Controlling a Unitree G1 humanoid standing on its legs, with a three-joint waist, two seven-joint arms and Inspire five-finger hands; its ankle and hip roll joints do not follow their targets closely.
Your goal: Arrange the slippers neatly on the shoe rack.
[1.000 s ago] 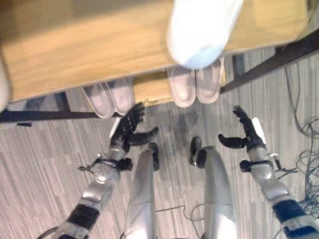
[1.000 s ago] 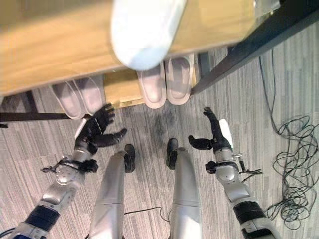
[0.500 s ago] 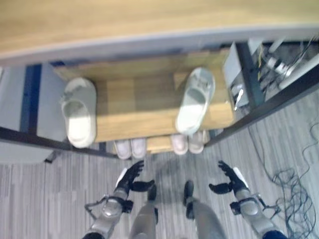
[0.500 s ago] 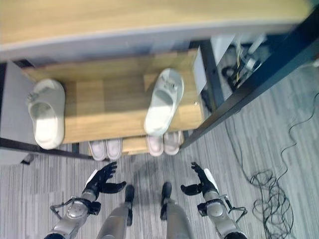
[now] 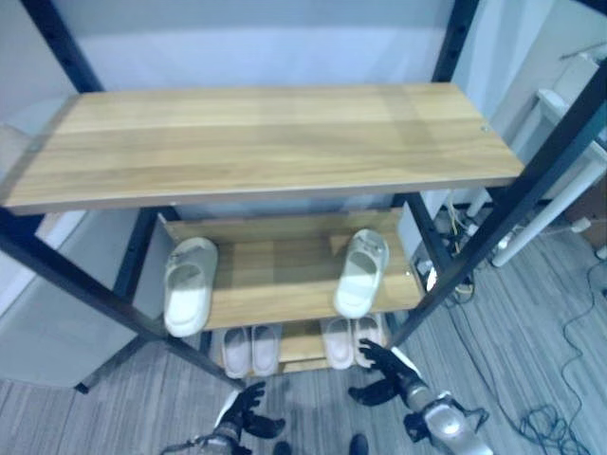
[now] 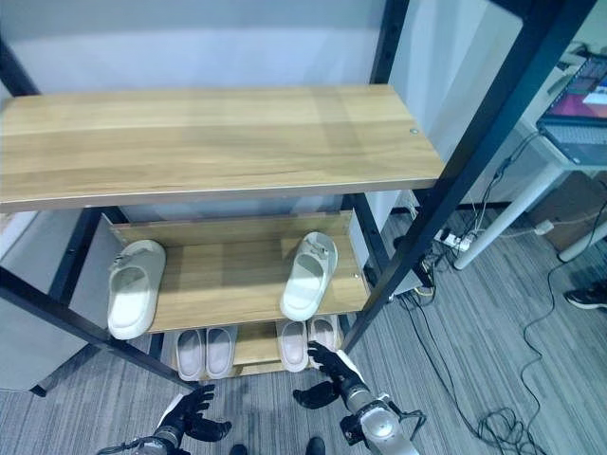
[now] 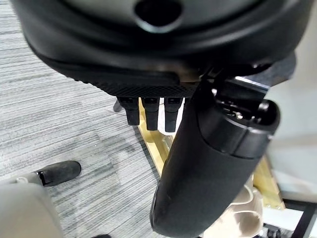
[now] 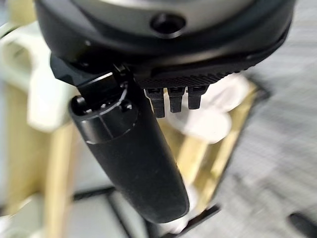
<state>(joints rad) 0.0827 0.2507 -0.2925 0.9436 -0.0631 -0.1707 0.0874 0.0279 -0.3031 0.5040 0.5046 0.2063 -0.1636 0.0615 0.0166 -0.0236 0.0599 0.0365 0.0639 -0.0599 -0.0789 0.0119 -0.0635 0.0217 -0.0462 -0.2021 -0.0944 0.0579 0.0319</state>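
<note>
Nearest you, both hands hang low over the grey floor (image 6: 493,313) in front of the shoe rack (image 6: 474,171), holding nothing. Your left hand (image 6: 193,414) has its fingers spread and relaxed, thumb out to the side. Your right hand (image 6: 332,375) is likewise spread wide, thumb apart from the fingers.

Count six slippers in all. On the bottom shelf (image 6: 248,343) you have two pairs: a left pair (image 6: 206,350) and a right pair (image 6: 305,339), each side by side and touching, heels toward you.

On the middle shelf (image 6: 237,284) lie two single white slippers, well apart: the left slipper (image 6: 133,288) at the shelf's left end, overhanging the front edge, and the right slipper (image 6: 309,276) right of centre, tilted slightly, its heel also past the edge.

Farthest is the top shelf (image 6: 209,137).
</note>
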